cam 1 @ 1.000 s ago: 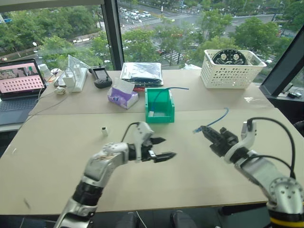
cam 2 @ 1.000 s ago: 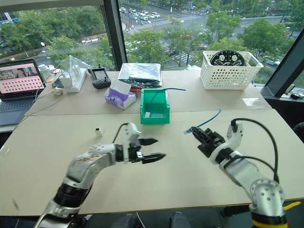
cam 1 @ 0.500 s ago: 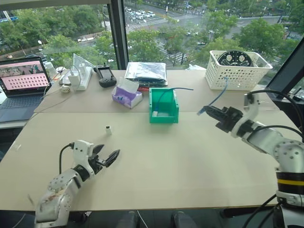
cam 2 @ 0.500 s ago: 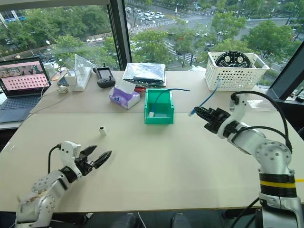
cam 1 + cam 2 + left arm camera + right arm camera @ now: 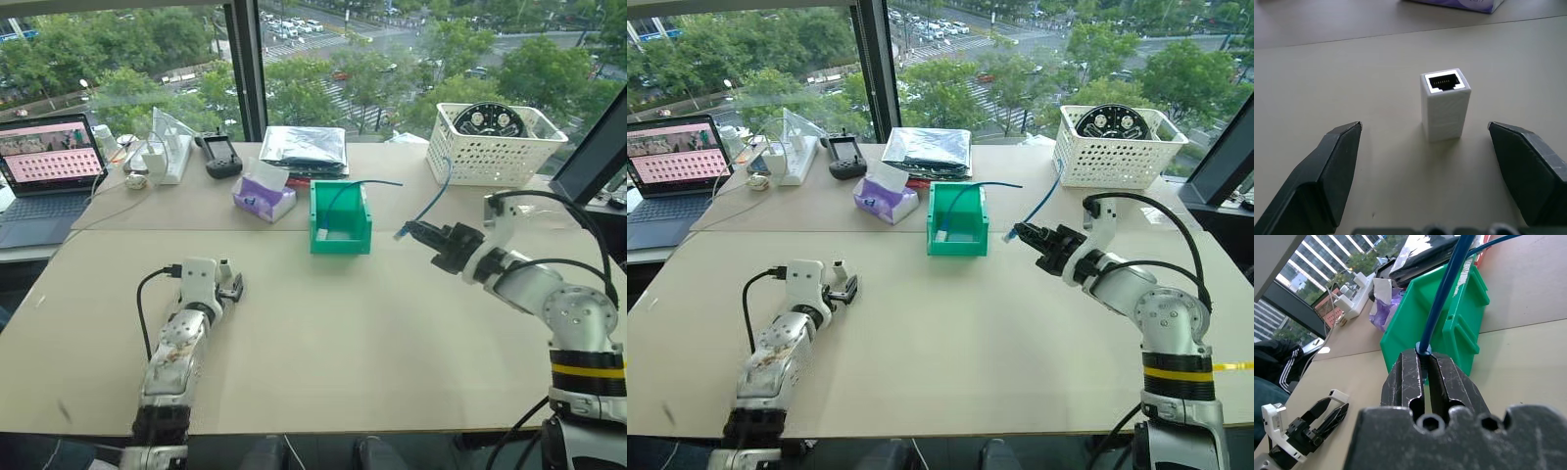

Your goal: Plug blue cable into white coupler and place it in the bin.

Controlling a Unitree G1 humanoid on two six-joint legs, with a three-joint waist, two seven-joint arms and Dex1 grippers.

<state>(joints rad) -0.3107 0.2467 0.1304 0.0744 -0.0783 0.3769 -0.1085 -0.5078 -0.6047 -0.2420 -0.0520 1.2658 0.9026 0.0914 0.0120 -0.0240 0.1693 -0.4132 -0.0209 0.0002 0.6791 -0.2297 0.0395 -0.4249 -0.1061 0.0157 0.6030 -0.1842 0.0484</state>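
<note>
Now that the left gripper [image 5: 1425,161] has swung over with jaws wide around the small white plastic coupler [image 5: 1445,104] standing on the table [image 5: 372,333], well short of the green plastic bin [image 5: 341,217], the right gripper [image 5: 423,235], clamped on the thin blue cable [image 5: 438,194], can soon plug in.

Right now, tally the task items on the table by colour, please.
Blue: 1, the blue cable
White: 1, the white coupler
Green: 1, the bin
Total: 3

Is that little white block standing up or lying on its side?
Upright: the coupler stands on end on the table, its socket facing up.
</note>
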